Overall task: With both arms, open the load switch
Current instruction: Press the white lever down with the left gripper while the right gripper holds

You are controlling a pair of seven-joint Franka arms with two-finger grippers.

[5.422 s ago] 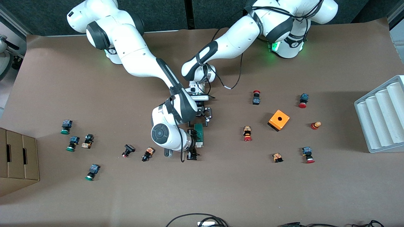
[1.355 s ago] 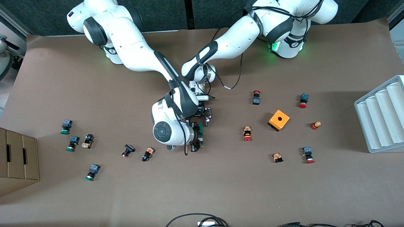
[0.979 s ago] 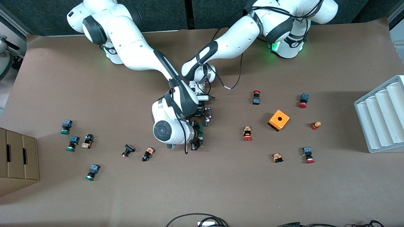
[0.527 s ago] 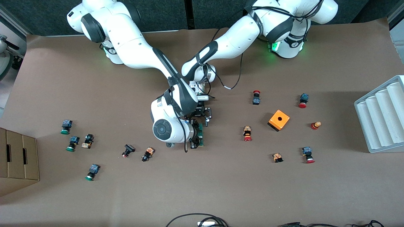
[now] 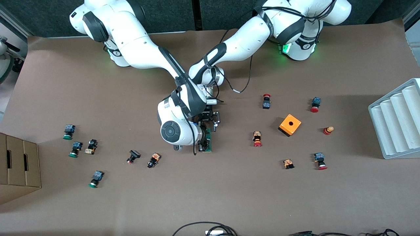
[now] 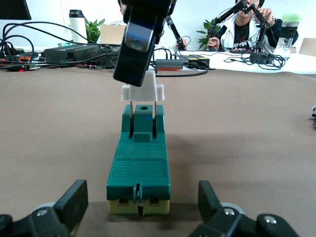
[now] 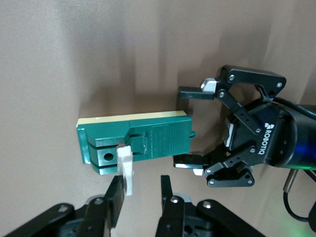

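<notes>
Narrow dark-green plastic load switch [image 5: 208, 141] lies mid-table, flat. Right gripper [image 7: 140, 190] is part open at its white tab [image 6: 143, 92], lifted off the body. Left gripper [image 6: 143, 210] sits at the other end, fingers [image 7: 192, 93] apart, either side, not touching. Advice: close left on body first, then pull tab straight. White ribbed tray [image 5: 397, 119] and cardboard box [image 5: 19, 167]: contents not visible.

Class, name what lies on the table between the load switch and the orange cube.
One red-capped push button lies between the load switch and the orange cube, seen in the front view.
</notes>
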